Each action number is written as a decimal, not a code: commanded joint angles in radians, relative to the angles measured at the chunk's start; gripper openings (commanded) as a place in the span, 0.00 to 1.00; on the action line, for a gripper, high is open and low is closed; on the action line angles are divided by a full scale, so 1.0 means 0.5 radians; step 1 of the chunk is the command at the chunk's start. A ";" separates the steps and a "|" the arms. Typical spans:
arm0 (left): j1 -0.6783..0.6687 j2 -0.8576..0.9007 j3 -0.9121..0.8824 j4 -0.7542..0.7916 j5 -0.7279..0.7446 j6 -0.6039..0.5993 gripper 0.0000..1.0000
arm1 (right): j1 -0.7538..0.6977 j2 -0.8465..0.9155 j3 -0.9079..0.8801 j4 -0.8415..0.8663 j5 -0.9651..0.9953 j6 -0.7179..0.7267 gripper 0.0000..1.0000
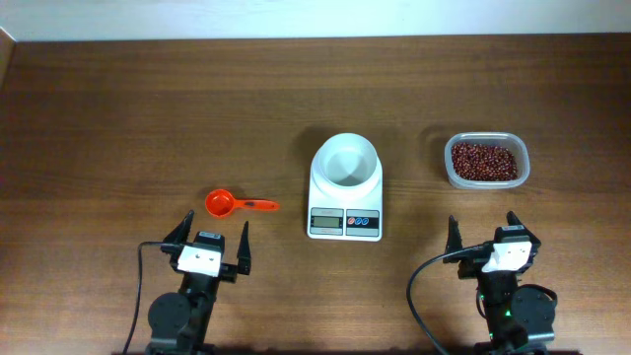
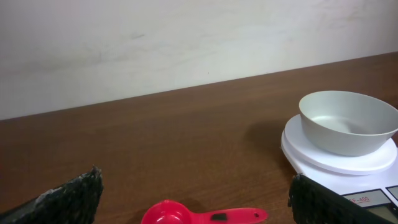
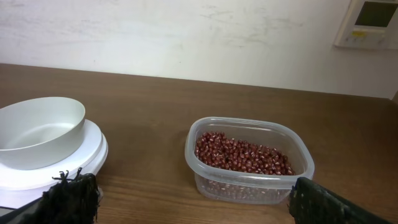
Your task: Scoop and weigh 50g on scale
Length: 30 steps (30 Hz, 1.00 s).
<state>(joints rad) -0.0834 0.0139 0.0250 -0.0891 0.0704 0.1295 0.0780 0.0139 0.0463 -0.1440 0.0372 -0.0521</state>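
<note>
Left gripper [image 1: 215, 231]: fingers spread wide, nothing between them, sitting at the near edge of the brown wooden table [image 1: 108, 108]. Just beyond it is the small orange-red plastic measuring scoop [image 1: 235, 204], lying flat with its cup to the left and its handle pointing right toward the scale. Untouched.

Centre: small white rectangular digital scale [image 1: 345, 212], grey display and red and blue buttons facing the arms. The round white bowl [image 1: 345, 161] sits on its platform, empty.

Right of that, well apart: clear rounded-rectangle plastic tub [image 1: 485, 163] holding a layer of dark red beans [image 3: 239, 155]. Right gripper [image 1: 483, 225]: also spread wide and empty, at the near edge, roughly in line with the tub.

My read: nothing scooped yet, so the step in hand is picking up the scoop. The left arm looks best placed for it. It needs to go forward and down and pinch the handle, not the cup. The handle is thin and flat on the wood, so the grasp has to come in low. After that the scoop has to cross past the scale to reach the tub.

Writing: scale display not readable from overhead. The dark mark on the scoop handle is too small to read. The wall panel [image 3: 371, 22] in the right wrist view has a screen and print, both illegible. No brand visible.
</note>
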 commanded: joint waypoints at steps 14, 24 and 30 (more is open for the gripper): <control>-0.008 -0.001 0.080 -0.005 0.039 -0.148 0.99 | -0.014 -0.021 -0.025 0.007 -0.005 0.008 0.99; -0.008 -0.001 0.156 -0.092 0.084 -0.156 0.99 | -0.014 -0.021 -0.025 0.007 -0.005 0.008 0.99; -0.008 -0.001 0.200 -0.156 0.085 -0.156 0.99 | -0.014 -0.021 -0.025 0.007 -0.005 0.008 0.99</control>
<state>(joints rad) -0.0834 0.0139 0.0887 -0.1684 0.0982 0.0620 0.0780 0.0139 0.0463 -0.1440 0.0372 -0.0528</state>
